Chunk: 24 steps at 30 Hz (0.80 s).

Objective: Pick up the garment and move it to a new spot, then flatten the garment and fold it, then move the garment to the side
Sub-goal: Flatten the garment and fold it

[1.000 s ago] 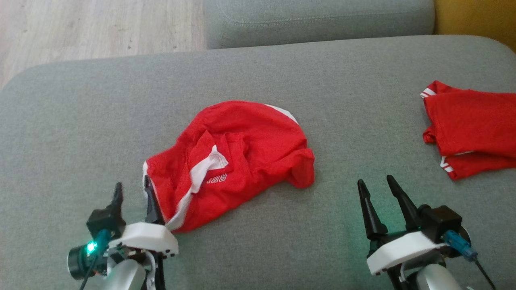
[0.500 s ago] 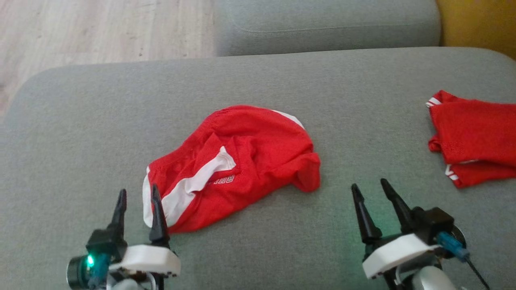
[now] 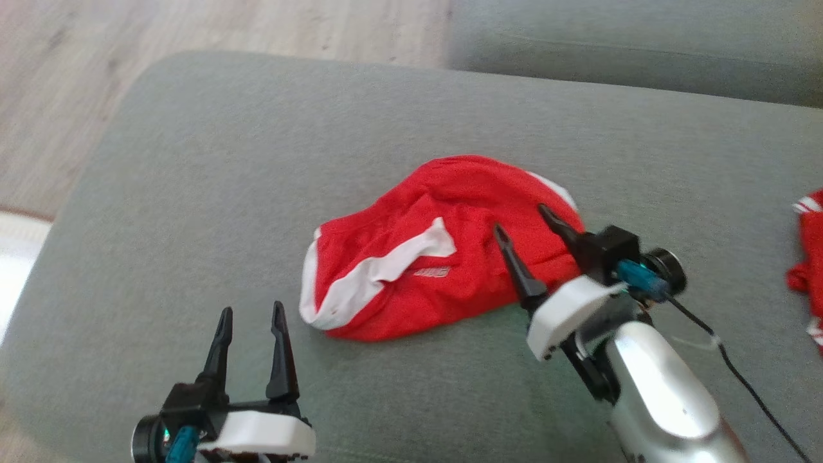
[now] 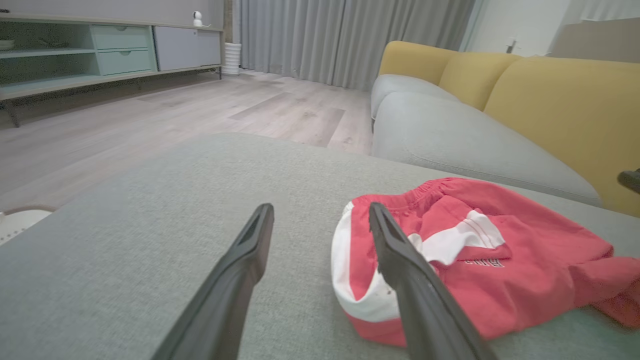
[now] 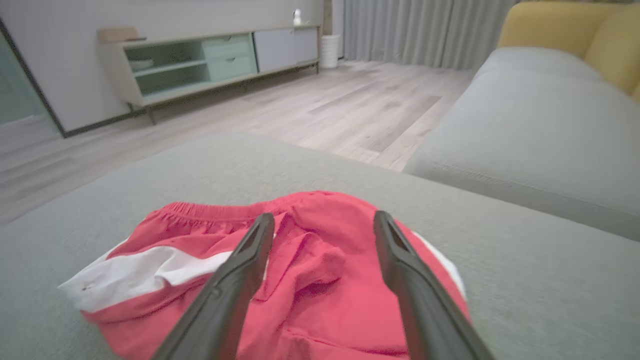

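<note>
Nearest, the left gripper [image 3: 251, 308] hangs empty, fingers spread, just short of the white hem. Beyond it the red garment [image 3: 463, 193] lies crumpled in the middle of the grey cushion [image 3: 193, 193]. The right gripper [image 3: 519, 217], fingers parted and holding nothing, hovers over its right part, perhaps touching. A second red garment [image 3: 807, 276] lies far right.

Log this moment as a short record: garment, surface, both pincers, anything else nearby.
garment: red with white stripes, crumpled, lying on the grey cushion
left pincer: open, empty, short of the garment's white-edged end
right pincer: open, above the garment's right part; contact unclear
other: second red garment farther right; wooden floor beyond the cushion
</note>
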Motion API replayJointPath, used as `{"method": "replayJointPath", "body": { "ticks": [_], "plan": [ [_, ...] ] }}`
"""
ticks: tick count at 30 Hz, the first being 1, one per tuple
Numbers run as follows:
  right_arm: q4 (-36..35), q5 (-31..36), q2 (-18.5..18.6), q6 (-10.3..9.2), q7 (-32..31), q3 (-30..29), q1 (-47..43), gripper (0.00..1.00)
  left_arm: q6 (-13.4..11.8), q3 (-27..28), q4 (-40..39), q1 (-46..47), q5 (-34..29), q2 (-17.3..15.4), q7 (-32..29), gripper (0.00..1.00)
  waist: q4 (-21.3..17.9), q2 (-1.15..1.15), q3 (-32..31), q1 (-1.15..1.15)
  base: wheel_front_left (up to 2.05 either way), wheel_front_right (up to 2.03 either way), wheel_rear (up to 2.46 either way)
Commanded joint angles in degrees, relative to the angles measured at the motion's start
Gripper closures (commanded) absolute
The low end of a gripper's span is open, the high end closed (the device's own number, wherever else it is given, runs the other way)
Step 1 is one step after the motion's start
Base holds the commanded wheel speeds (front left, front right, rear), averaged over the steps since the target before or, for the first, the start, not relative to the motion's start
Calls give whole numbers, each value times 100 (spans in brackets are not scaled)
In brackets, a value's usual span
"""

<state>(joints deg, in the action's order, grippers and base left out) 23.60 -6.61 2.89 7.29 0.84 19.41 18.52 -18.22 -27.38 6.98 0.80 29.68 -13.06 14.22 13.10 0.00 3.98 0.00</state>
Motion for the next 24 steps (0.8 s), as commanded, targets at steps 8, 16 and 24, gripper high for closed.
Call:
{"method": "replayJointPath", "body": {
  "ticks": [8,16,24],
  "plan": [
    [1013,-383,-2,20,-493,651,1022,0,5,213,-212,233,-49,98,66,0,774,0,349,0,0,0,0],
    [1765,-546,-2,20,-990,813,1431,0,36,243,-179,220,-96,206,73,0,973,0,391,0,0,0,0],
    [1826,-818,-2,20,-780,1113,1641,100,61,324,-192,223,-163,242,76,0,832,0,401,0,0,0,0]
  ]
}}
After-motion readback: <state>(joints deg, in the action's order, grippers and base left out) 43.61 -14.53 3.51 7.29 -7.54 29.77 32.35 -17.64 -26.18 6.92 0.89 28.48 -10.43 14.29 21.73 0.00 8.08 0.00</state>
